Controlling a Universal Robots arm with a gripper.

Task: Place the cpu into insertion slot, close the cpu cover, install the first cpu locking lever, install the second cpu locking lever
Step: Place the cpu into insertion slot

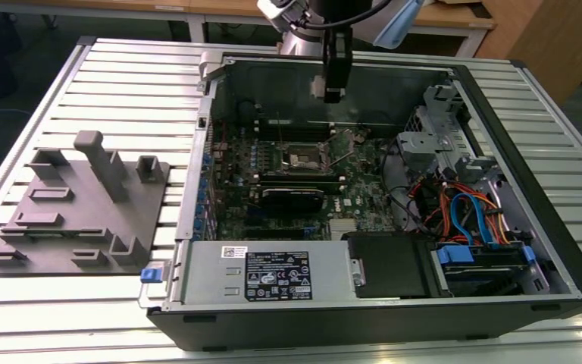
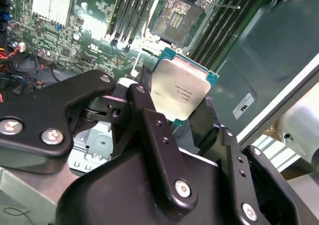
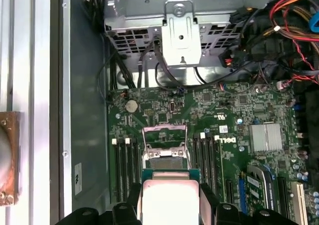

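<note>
One of four steps is running: the black end effector is gripping the flat silvery-grey cpu clear of the open dark-centred insertion slot, placement probably needing square alignment.

Exterior view: high, oblique, mid-distance, looking down into open computer case. Both wrist views: close, riding behind gripper, facing motherboard from different angles; shared: cpu, insertion slot.
</note>
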